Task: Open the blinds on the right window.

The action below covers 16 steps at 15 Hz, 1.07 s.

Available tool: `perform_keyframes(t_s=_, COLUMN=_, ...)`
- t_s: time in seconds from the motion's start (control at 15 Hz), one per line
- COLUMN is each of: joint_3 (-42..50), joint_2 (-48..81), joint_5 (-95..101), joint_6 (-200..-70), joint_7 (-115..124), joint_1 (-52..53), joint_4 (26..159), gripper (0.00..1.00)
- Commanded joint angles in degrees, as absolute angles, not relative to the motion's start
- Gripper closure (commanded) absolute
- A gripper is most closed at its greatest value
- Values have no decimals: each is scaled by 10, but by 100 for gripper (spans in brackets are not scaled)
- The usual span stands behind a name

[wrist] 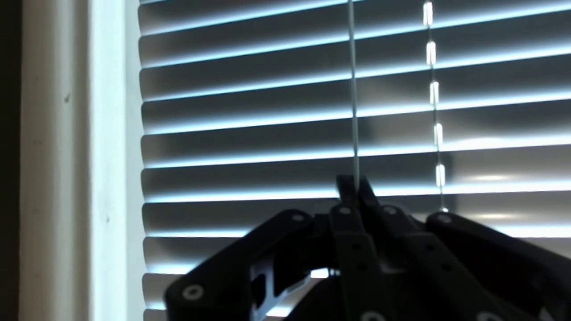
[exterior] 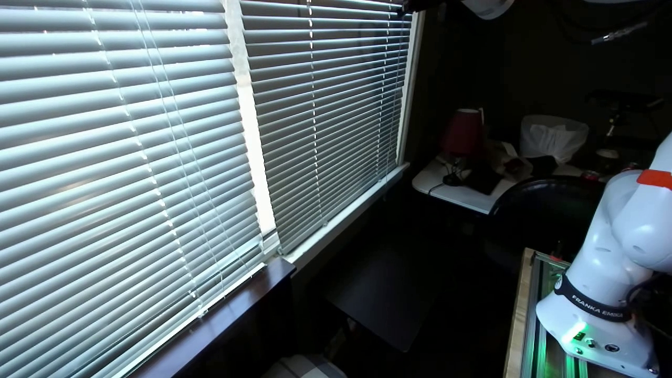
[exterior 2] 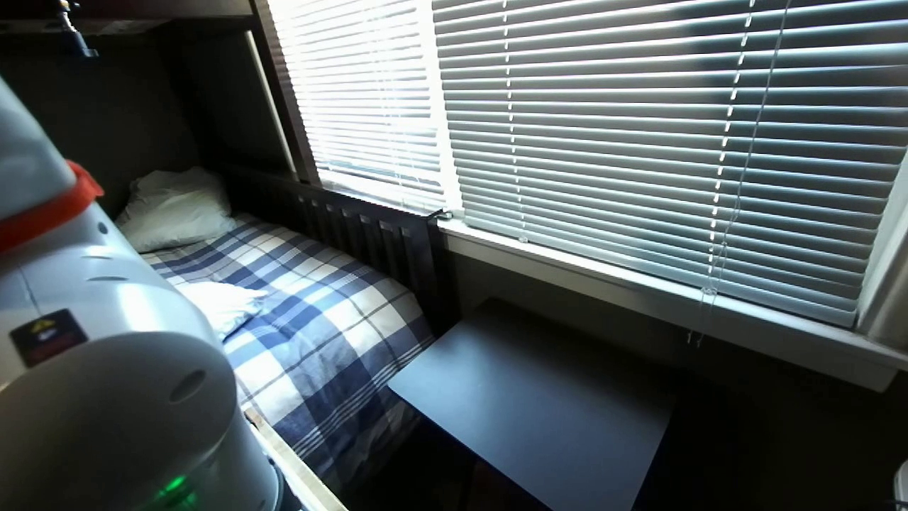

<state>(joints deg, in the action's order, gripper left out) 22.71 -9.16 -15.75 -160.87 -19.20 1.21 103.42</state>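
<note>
Now the gripper is seen in the wrist view with its 2 fingertips held tight together, and a thin cord is pinched between them. Behind the cord, the blinds are hung over the right window, and they are seen right down at the pale sill in both exterior views. Their slats are tipped, and thin lines of daylight are let in between them. Past a white post, more blinds are hung beside these. The robot arm is seen in both exterior views. Below the sill, a dark table is set just beside a bed, which is covered with a checked blanket. In an exterior view, a red lamp is stood on a white table.
</note>
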Motion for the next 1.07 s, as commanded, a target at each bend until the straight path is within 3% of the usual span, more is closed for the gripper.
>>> perform_keyframes(t_s=0.0, joint_3=190, joint_2=-120, joint_5=-109, joint_6=-1524, joint_7=-151, joint_1=-37, joint_4=1050, gripper=99)
perform_keyframes(t_s=1.0, joint_3=123, joint_2=-176, joint_5=-64, joint_6=-1277, joint_7=-112, joint_1=-63, joint_4=1091, gripper=99)
